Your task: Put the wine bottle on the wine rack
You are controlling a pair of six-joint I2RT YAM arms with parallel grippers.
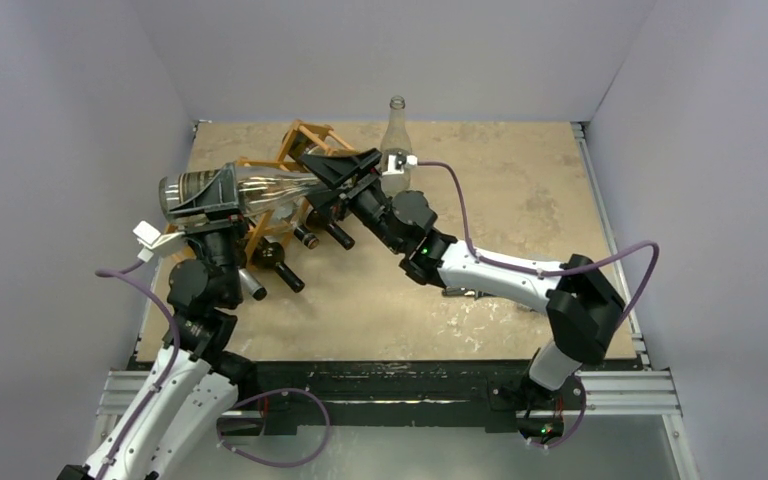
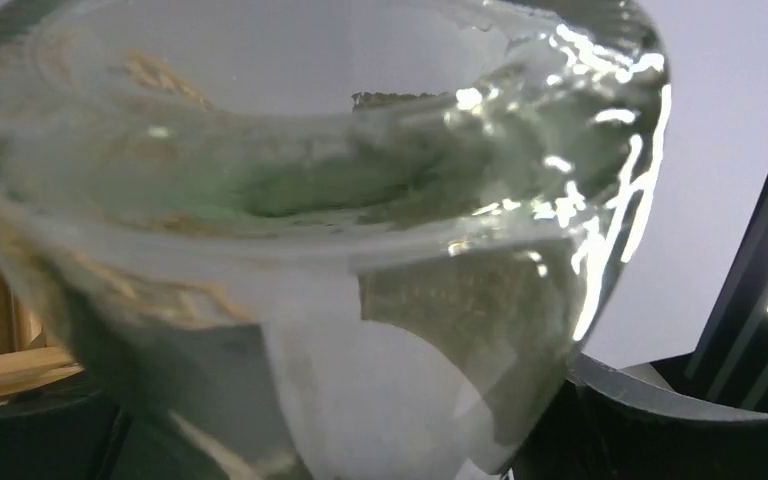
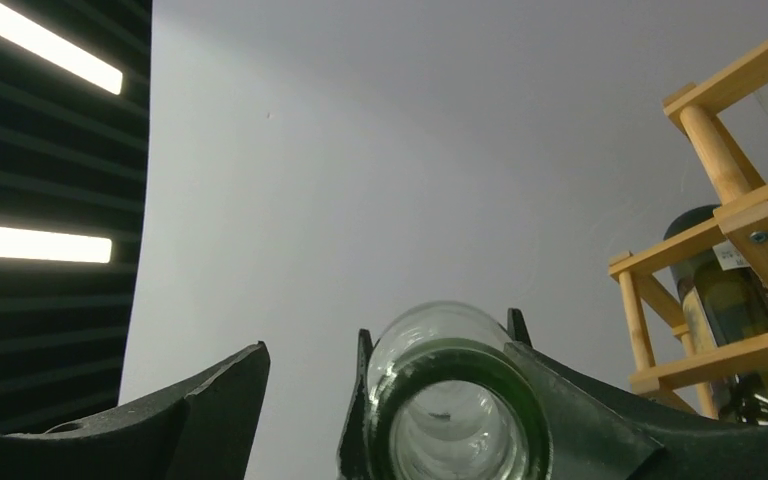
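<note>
A surface [image 1: 520,200] carries a rack [image 1: 310,132] at its back left. Racked bottles [image 1: 282,270] lie in the rack's cells, necks pointing toward the near right. Above the rack a bottle [image 1: 270,190] lies level, base to the left and neck to the right. The left tool [image 1: 205,200] wraps around its base. The right tool [image 3: 305,390] sits at its neck, which touches one finger and stands apart from the other. An upright bottle [image 1: 396,125] stands just right of the rack, behind the right tool.

The wine bottle [image 2: 360,250] fills the left wrist view, blurred; edges crop it.
</note>
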